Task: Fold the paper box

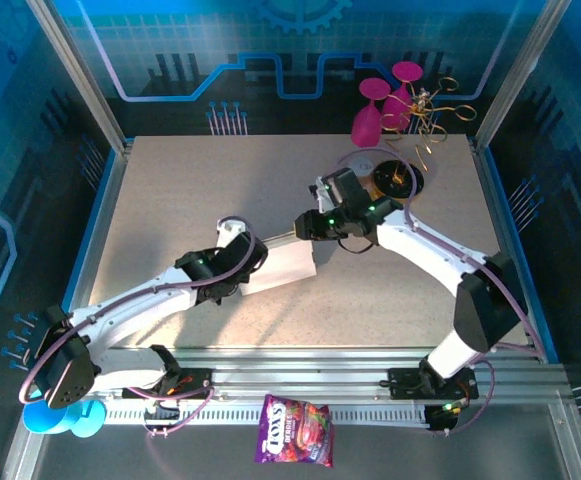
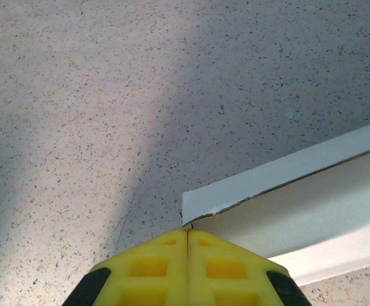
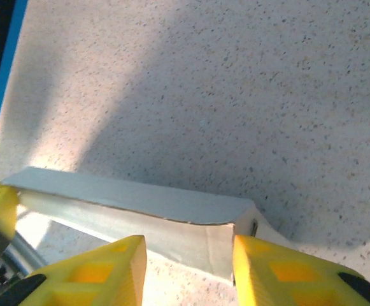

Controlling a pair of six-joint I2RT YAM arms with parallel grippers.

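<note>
The paper box (image 1: 282, 268) is a long white cardboard piece lying mid-table between both arms. My left gripper (image 1: 253, 268) is at its left end. In the left wrist view the yellow fingers (image 2: 153, 264) are pressed together, and the tips of the left gripper (image 2: 186, 231) pinch the corner of the box's (image 2: 299, 204) thin wall. My right gripper (image 1: 305, 228) is at the other end. Seen from the right wrist, the right gripper (image 3: 188, 245) stands open astride the box's (image 3: 140, 197) end panel, with its right finger (image 3: 267, 268) against the box's end.
Two pink goblets (image 1: 380, 105) and a gold wire piece (image 1: 432, 105) stand at the back right, with a dark round plate (image 1: 385, 178) just in front of them. A purple candy bag (image 1: 295, 430) lies on the near rail. A blue cup (image 1: 60, 418) is at the near left corner.
</note>
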